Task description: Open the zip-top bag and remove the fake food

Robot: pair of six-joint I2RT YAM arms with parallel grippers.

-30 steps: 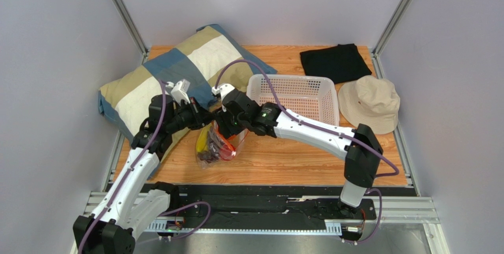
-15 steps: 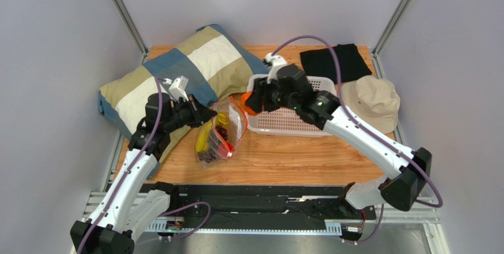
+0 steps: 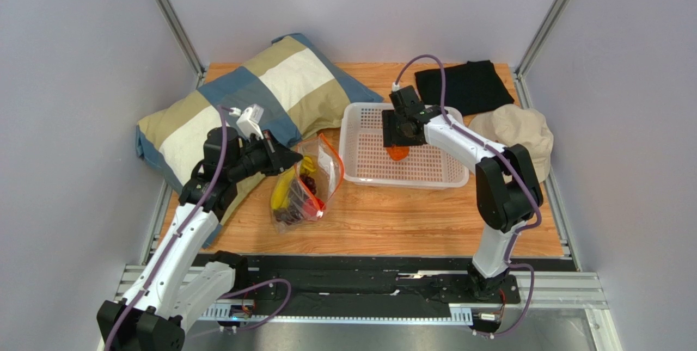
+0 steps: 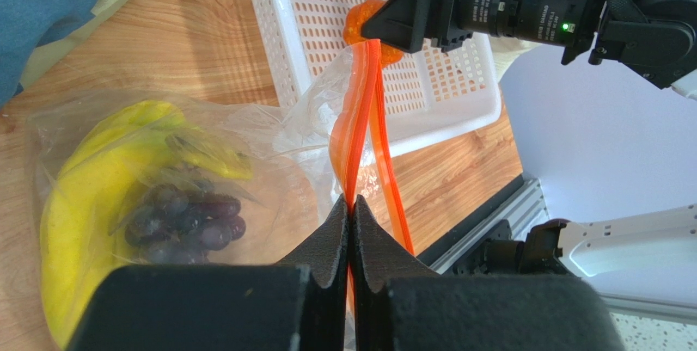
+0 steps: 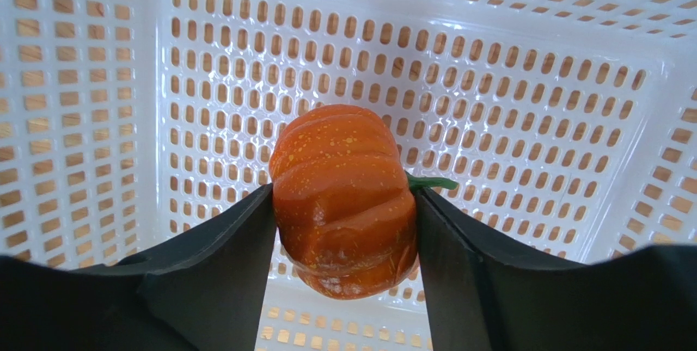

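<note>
The right gripper (image 3: 398, 137) hangs over the far middle of the white perforated plastic basket (image 3: 433, 162), its 2 fingers closed partway around a round, ribbed orange plastic fruit (image 5: 344, 196) with a small green stem. Whether the fruit touches the basket floor I cannot tell. Left of the basket, the clear crinkly zip-top bag (image 3: 304, 192) lies on the wooden table (image 3: 393, 216), just beside a blue, cream and tan pillow (image 3: 245, 98). The left gripper (image 4: 350, 212) is pinched tight on the bag's orange-red zipper strip (image 4: 366, 98), whose 2 sides stand apart toward the basket. Inside the bag lie a yellow banana bunch (image 4: 74, 196) and a dark purple grape bunch (image 4: 184, 216).
</note>
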